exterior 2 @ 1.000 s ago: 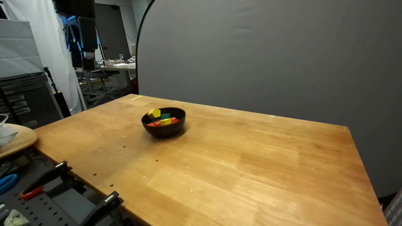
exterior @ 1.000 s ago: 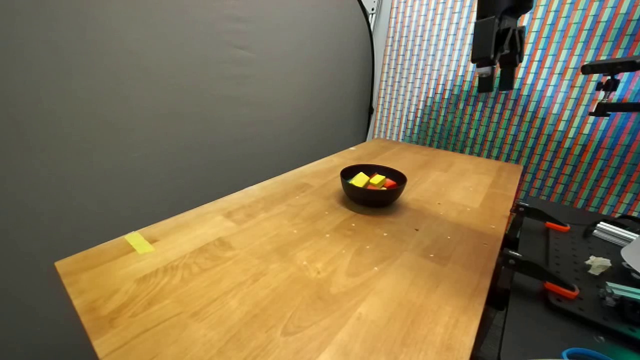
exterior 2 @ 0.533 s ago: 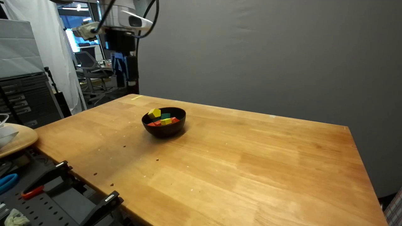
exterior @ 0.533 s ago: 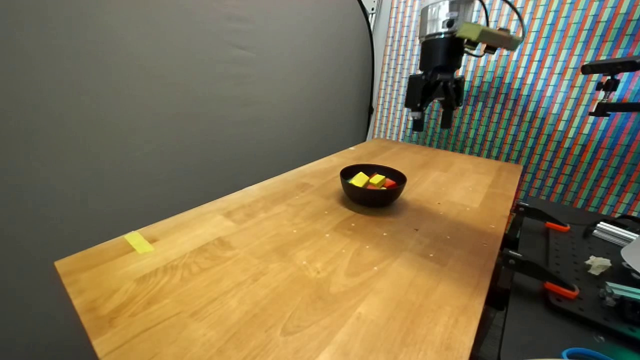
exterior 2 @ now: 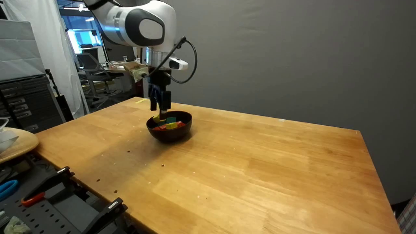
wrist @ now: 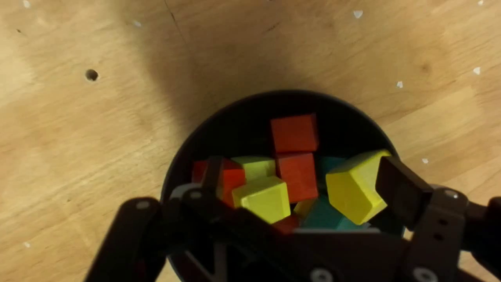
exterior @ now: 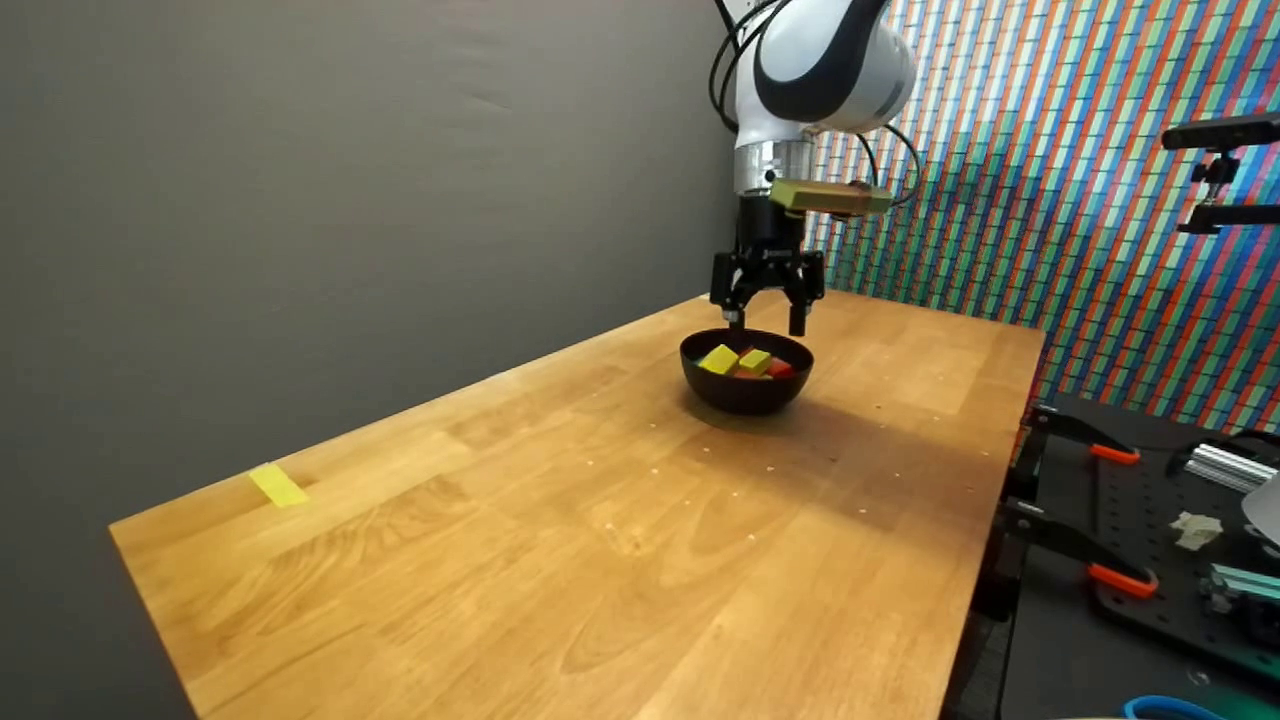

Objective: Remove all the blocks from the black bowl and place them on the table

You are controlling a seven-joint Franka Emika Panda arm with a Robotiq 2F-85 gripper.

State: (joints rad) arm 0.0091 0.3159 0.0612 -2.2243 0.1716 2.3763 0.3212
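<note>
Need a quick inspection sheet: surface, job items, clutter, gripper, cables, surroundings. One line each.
Surface: light wood table with pale specks and small holes.
Job items: red, yellow and green blocks lie in the black bowl.
Clutter: yellow tape at the table's edge.
Gripper: open over the black bowl, gripping nothing; contact with blocks unclear.
Cables: black cable loops beside the arm, off the tabletop.
Surroundings: grey backdrop, multicoloured panel, clamps beside the table.

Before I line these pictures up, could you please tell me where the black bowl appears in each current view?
In an exterior view: black bowl just right of centre.
In an exterior view: black bowl left of centre.
Wrist view: black bowl lower middle, partly hidden.
Shared landmark: yellow blocks inside it in every view.
</note>
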